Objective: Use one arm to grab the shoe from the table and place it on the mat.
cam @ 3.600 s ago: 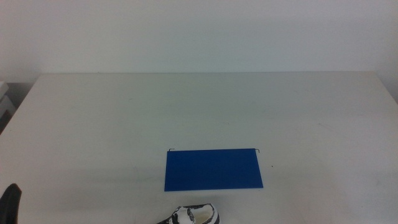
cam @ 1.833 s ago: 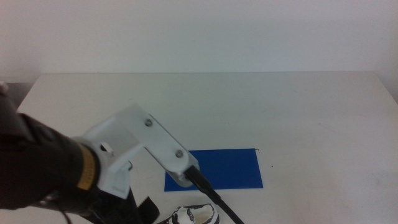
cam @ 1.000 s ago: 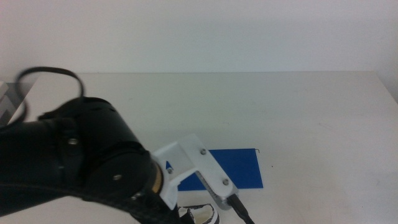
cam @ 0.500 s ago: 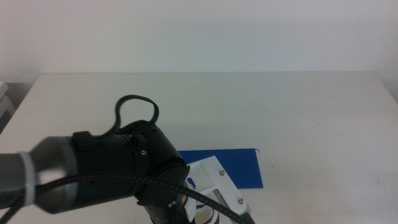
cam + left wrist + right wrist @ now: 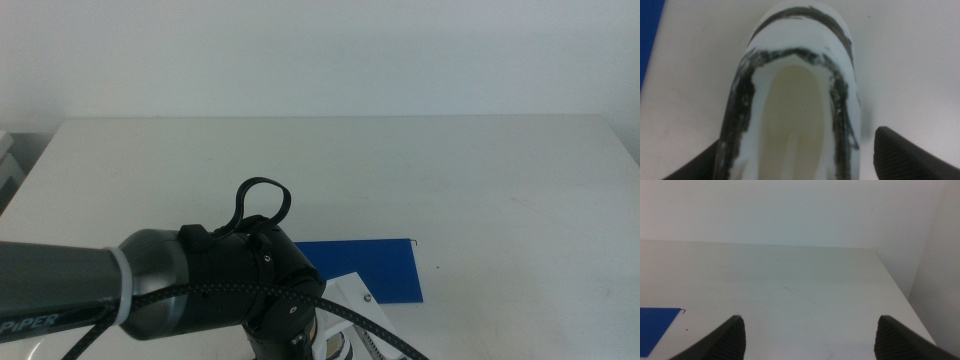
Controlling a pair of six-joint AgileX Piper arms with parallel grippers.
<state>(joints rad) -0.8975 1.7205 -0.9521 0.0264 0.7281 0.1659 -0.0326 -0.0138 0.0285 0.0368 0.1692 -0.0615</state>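
Observation:
The left arm (image 5: 200, 295), dark with a silver ring, reaches in from the left and hangs over the table's front edge. It hides most of the shoe (image 5: 334, 349). In the left wrist view the shoe (image 5: 795, 100) fills the frame, heel opening up, with a black-edged white collar. My left gripper (image 5: 797, 142) is open, with one jaw on each side of the shoe; the right-hand jaw stands clear of it. The blue mat (image 5: 385, 265) lies just behind the shoe, half covered by the arm. My right gripper (image 5: 810, 325) is open and empty above bare table.
The white table (image 5: 450, 170) stretches far behind and to the right of the mat. The mat's edge shows in the left wrist view (image 5: 647, 35) and its corner in the right wrist view (image 5: 655, 322). A wall stands behind the table.
The left arm has swung in from the left and come down over the shoe, now covering it and part of the mat. The shoe and the mat have not moved.

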